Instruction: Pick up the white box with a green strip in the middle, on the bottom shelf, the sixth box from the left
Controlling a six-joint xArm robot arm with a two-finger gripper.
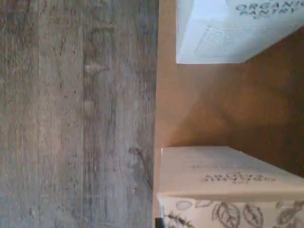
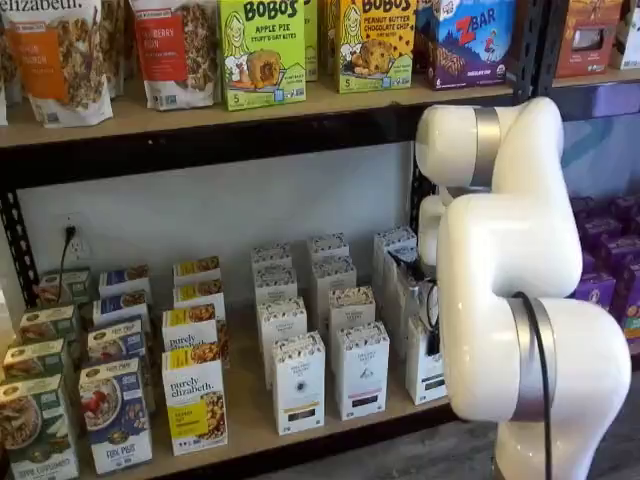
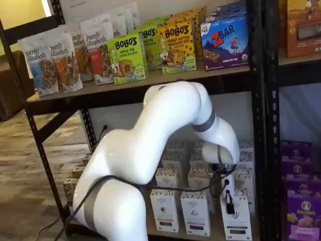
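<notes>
The rack [image 2: 250,125] carries two stocked levels; the arm [image 2: 510,270] stands before its right portion and hides part of the stock in both shelf views.

The bottom shelf [image 2: 250,425] holds rows of cartons running from its front rail toward the back wall: coloured cereal boxes at the left end, tall white cartons from the middle toward the right end.

The white box [image 3: 235,216] stands at the front edge of the bottom shelf, near its right end, upright, with like white cartons just beside it on its left. Its strip label is too small to read for colour in either shelf view.

The gripper [image 3: 228,201] hangs low over the front of that carton. The black fingers are seen side-on, lying against the carton's face and top. No gap shows, but they are partly open, and by position they appear to be at the white box, which rests on the board.

The wrist view shows only the shelf board, the floor beyond its edge and parts of two cartons; no fingers appear.

Assessment: the grasp step is in hand, lift not yet begun. Once the box is held, the next move calls for a straight withdrawal up and toward the front rail, keeping clear of the neighbouring carton and the shelf above.
</notes>
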